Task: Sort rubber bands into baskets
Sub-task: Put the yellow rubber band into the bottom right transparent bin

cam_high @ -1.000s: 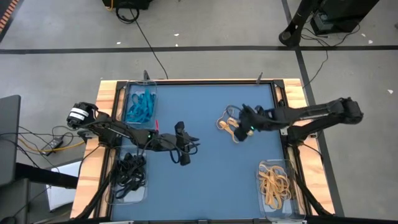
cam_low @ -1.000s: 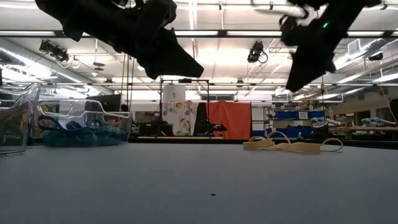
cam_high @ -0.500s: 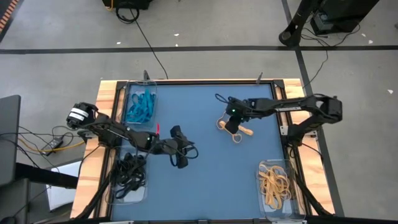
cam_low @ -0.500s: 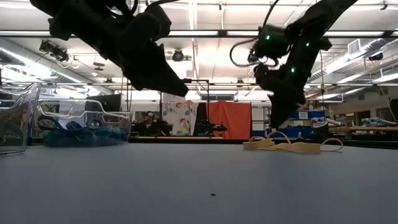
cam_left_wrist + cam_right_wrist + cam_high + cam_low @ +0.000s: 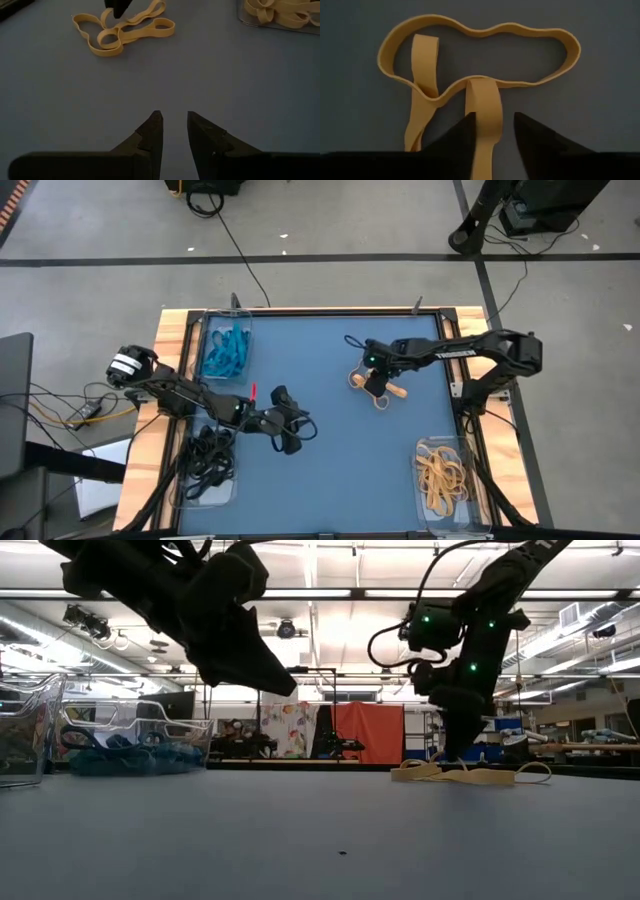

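Note:
A small tangle of tan rubber bands (image 5: 395,390) lies on the blue mat right of centre. My right gripper (image 5: 374,383) points down over it, open, fingertips close above the mat (image 5: 452,752). One tan strip (image 5: 482,100) runs between its fingers. My left gripper (image 5: 292,430) hangs above the mat left of centre, open, with nothing between its fingers (image 5: 174,117). One basket (image 5: 210,330) holds teal bands, one (image 5: 190,480) black bands, and one (image 5: 425,450) tan bands. My right gripper comes from above with its fingers on either side of one flat strip (image 5: 485,125) of the tan tangle, which lies slack on the mat. A gap shows between the strip and one finger (image 5: 530,135). Whether the other finger touches the strip, I cannot tell.
The teal and black baskets stand along the left edge, the tan one at the near right corner. Black frame rails (image 5: 170,350) border the mat. Bare blue mat lies between the two grippers and toward the near edge.
My right gripper has swung toward the table's left and come down over the tan tangle, tipping to point more steeply downward. My left gripper has dipped a little and rolled. The bands have stayed where they were.

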